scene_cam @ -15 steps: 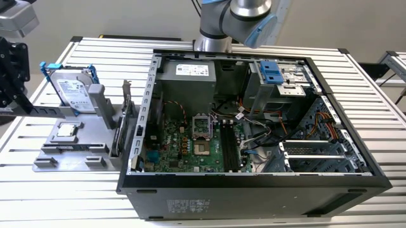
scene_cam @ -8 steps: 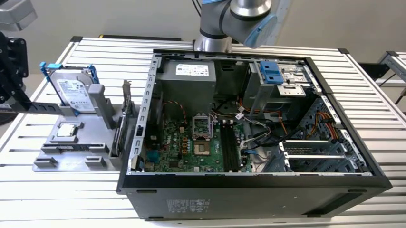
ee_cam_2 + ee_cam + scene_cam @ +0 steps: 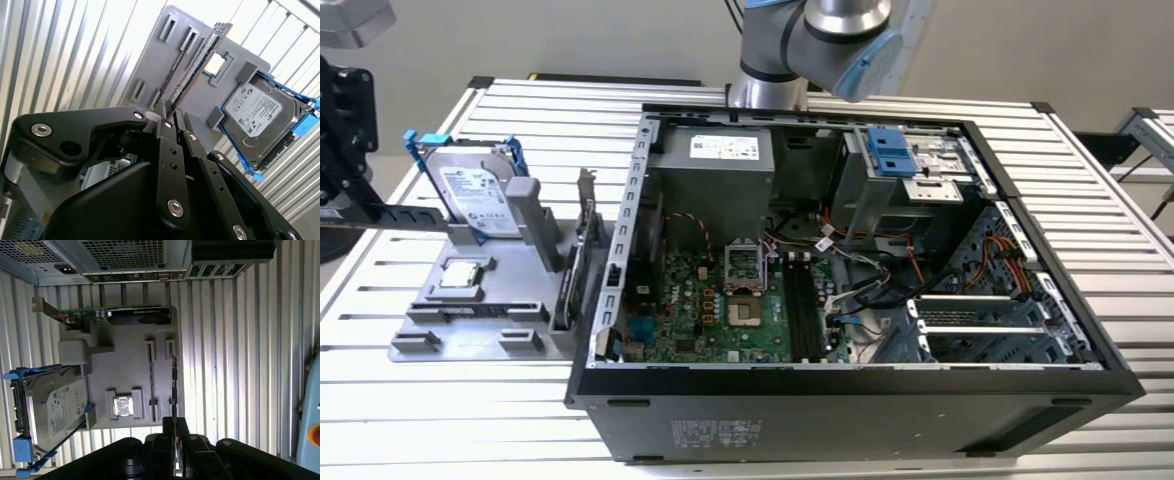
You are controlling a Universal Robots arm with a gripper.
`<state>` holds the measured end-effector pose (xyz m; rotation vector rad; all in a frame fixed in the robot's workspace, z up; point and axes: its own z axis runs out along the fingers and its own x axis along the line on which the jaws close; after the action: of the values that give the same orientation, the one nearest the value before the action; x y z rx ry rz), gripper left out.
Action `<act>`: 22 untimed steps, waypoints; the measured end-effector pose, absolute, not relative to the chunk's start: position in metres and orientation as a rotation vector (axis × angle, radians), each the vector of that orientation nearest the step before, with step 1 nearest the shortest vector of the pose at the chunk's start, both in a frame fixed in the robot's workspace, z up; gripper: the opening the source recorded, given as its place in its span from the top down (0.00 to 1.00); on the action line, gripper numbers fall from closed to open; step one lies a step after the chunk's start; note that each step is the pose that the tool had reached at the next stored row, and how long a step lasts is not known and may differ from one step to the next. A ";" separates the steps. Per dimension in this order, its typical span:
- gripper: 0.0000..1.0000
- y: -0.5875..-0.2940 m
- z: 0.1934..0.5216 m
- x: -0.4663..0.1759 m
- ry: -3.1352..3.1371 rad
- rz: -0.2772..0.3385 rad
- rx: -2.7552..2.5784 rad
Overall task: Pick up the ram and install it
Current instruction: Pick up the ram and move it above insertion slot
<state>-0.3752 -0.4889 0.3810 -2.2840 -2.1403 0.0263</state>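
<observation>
Tool (image 3: 170, 114) status: closed, with only a narrow gap between the jaws and the ram held in them. In both wrist views it hangs off the gray tray (image 3: 125, 370), on the side of the tray that faces away from the computer case (image 3: 125, 255), and it is clear of every part but the ram.

The ram (image 3: 173, 385) is held in the jaws, out of the slotted holders of the tray in the row farthest from the hard drive (image 3: 55, 410). The processor chip (image 3: 123, 406) lies flat in its pocket on the tray, between the slotted holders and the hard drive. The expansion card (image 3: 135, 316) stands along the tray edge nearest the case.

Critical relation: the ram's long axis runs straight away from the tool toward the case, and in the first wrist view it falls in line with the jaw gap. Its near end is at the tool. The ram is gripped and lifted, but installation in the case has not begun.
</observation>
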 end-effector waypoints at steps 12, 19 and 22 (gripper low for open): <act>1.00 -0.478 0.390 -0.375 -2.140 0.027 -2.284; 1.00 -0.471 0.394 -0.375 -2.140 0.027 -2.284; 1.00 -0.468 0.395 -0.375 -2.141 0.027 -2.285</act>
<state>-0.3752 -0.4680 0.3951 -2.2845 -2.1408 0.0274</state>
